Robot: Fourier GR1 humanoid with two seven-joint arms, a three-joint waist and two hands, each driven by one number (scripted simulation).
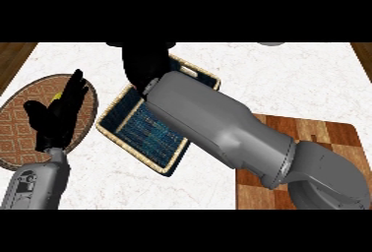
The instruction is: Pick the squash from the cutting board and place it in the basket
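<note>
The right hand [145,61] is stretched out diagonally over the far corner of the basket [125,135], with the grey forearm laid right across the basket's middle, so a good chunk of the blue woven lining is covered up. The hand looks bunched and pointed downward, but whether the fingers are clenched around something or just curled can't be told from here, since only the back of the hand is presented to the view.

The squash itself isn't seen anywhere. Nothing is left on the visible part of the cutting board [312,133], so it's probably being carried under that right hand or already sits beneath the arm inside the basket; that's a guess, not something shown. The arm being parked over the basket makes sense for a drop-off: the thing would be lowered inside the rim rather than let go from beside it.

The left hand [54,115] is held at the view's left over a round woven mat [18,128], fingers straight and pointing up, released, grasping nothing. It's just resting out of the way. A small yellow speck is seen by its fingers, too tiny to be identified.

The task is judged to be at the placing stage.
</note>
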